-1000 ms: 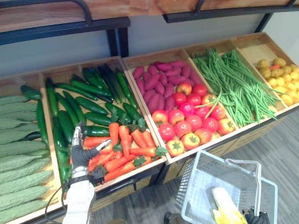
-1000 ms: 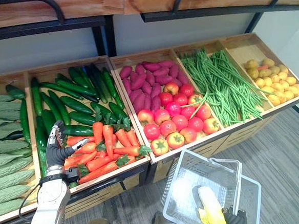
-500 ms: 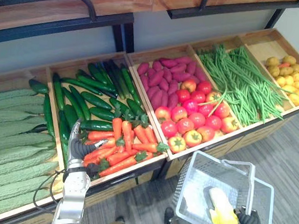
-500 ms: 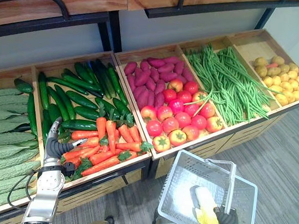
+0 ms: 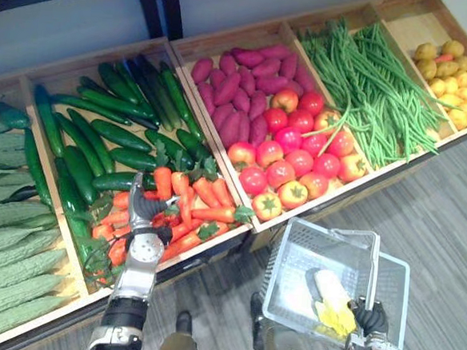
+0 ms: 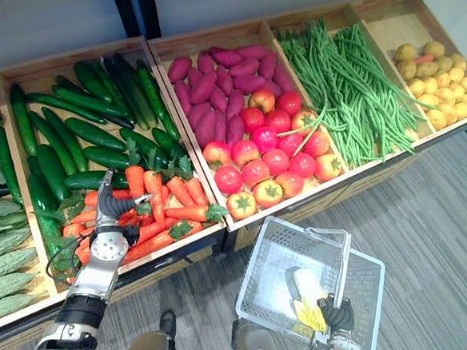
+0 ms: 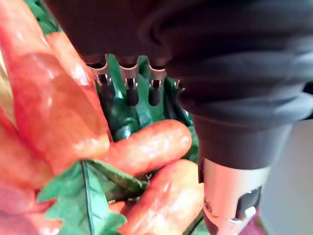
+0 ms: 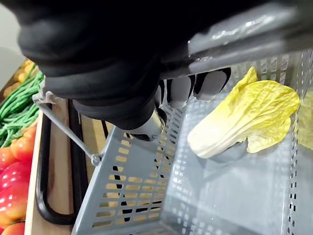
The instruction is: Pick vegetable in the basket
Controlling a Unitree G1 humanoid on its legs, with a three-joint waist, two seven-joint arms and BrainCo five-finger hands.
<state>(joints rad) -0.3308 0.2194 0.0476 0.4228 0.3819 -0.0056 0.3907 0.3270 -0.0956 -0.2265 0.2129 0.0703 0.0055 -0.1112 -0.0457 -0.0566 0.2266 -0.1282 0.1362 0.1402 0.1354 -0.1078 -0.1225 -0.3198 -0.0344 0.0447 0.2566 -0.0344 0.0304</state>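
Bitter gourds [image 5: 2, 279]: pale green and ridged, stacked in the bin at the lower left edge of the frame.
Cucumbers [image 5: 82, 164]: dark green, filling the back of the next bin, upper left of centre.
Carrots [image 5: 203, 213]: orange with green leafy tops, heaped at the front of that same bin, just below the cucumbers.
Left hand [image 5: 145, 214]: lies on the carrot heap, left of centre. Its fingers [image 7: 131, 90] are straight and apart, with the dark tips over the cucumbers just behind the carrots. A carrot lies under the palm, but nothing is clasped.
Sweet potatoes [image 5: 238, 103]: purple, at the back of the middle bin.
Tomatoes [image 5: 291, 159]: red and orange, in front of the sweet potatoes.
Green beans [image 5: 368, 80]: long strands spread over the bin right of centre.
Potatoes [image 5: 457, 78]: small and yellow, in the upper right corner.
Basket [image 5: 292, 259]: grey mesh, at the lower right above the grey floor [image 5: 453, 238].
Cabbage [image 5: 330, 300]: pale yellow, lying inside the basket.
Right hand [image 5: 372, 318]: at the basket's near edge, fingers curled round its handle [image 8: 254, 27].
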